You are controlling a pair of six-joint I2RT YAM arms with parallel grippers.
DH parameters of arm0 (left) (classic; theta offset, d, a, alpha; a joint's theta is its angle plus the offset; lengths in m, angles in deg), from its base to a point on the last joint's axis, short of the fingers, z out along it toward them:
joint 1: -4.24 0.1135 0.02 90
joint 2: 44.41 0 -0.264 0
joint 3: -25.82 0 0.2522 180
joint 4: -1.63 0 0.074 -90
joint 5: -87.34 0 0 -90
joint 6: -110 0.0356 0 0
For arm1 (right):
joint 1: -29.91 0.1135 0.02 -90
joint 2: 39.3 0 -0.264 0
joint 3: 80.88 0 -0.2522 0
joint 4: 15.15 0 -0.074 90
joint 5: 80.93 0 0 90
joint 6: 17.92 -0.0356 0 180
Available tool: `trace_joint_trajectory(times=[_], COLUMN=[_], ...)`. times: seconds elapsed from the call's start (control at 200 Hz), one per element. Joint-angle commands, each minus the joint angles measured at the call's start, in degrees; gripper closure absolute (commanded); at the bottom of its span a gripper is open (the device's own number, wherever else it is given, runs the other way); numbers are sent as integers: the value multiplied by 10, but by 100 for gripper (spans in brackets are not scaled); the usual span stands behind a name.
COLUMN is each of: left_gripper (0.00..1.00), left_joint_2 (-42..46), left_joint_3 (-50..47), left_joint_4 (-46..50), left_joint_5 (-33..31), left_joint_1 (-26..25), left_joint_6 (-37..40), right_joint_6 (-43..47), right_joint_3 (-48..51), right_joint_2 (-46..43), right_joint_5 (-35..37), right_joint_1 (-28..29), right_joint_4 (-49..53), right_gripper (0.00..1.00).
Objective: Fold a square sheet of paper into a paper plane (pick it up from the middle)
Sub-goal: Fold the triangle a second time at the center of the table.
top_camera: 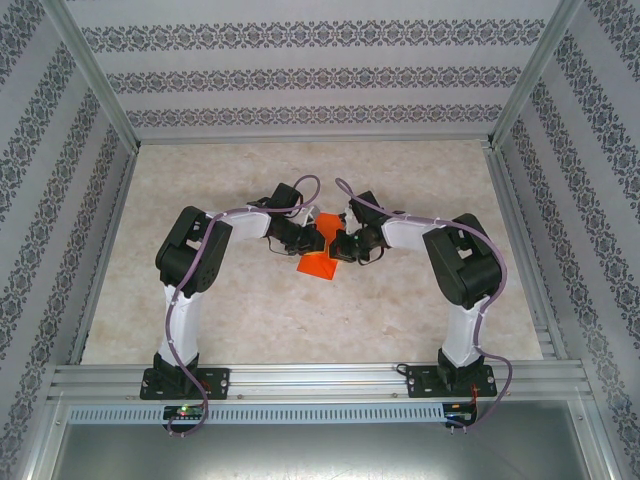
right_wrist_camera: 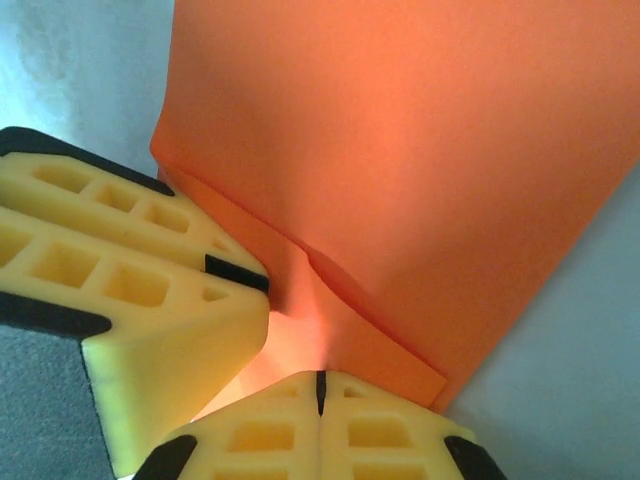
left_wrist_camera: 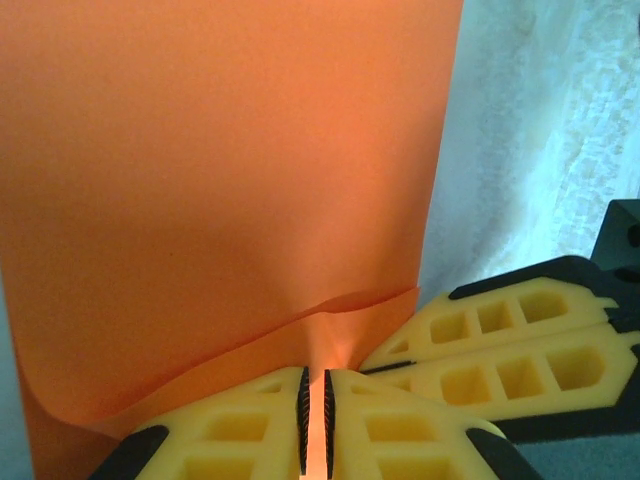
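The square sheet of paper [top_camera: 318, 265] is bright orange-red and hangs between both grippers over the table's middle, folded into two layers with one edge offset. My left gripper [top_camera: 311, 240] is slightly open at its lower fold. In the left wrist view the paper [left_wrist_camera: 220, 180] glows in the thin slit of the left gripper [left_wrist_camera: 314, 385]. My right gripper [top_camera: 340, 246] pinches the same fold right beside it. In the right wrist view the right gripper [right_wrist_camera: 321, 380] is pressed tight where a ridge of the paper [right_wrist_camera: 420, 150] ends. Each wrist view shows the other gripper's yellow fingers [left_wrist_camera: 520, 340] [right_wrist_camera: 120, 270] close by. The paper plane is not finished yet.
The beige marbled table [top_camera: 250, 300] spreads around the arms. Patterned walls [top_camera: 60, 200] and metal posts close it in on three sides. An aluminium rail [top_camera: 320, 380] carrying both arm bases runs along the near edge.
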Motion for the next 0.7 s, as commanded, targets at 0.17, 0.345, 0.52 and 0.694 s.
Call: trace_joint_trajectory(times=[0.17, 0.345, 0.52, 0.694], left_gripper=[83, 83, 83, 83], left_joint_2=[-54, -56, -59, -62], left_joint_3=[-33, -30, -29, -28], left_joint_4=[42, 47, 47, 45], left_joint_5=[-60, -62, -65, -63], left_joint_1=[4, 4, 4, 4], left_joint_6=[20, 25, 26, 25], right_joint_6=[30, 31, 23, -25], right_joint_3=[-21, -16, -5, 35], right_joint_2=[9, -5, -49, -82], right_joint_5=[88, 101, 64, 6], right_joint_1=[-12, -19, -9, 11], right_joint_4=[57, 63, 51, -4], right_gripper=[99, 99, 99, 99])
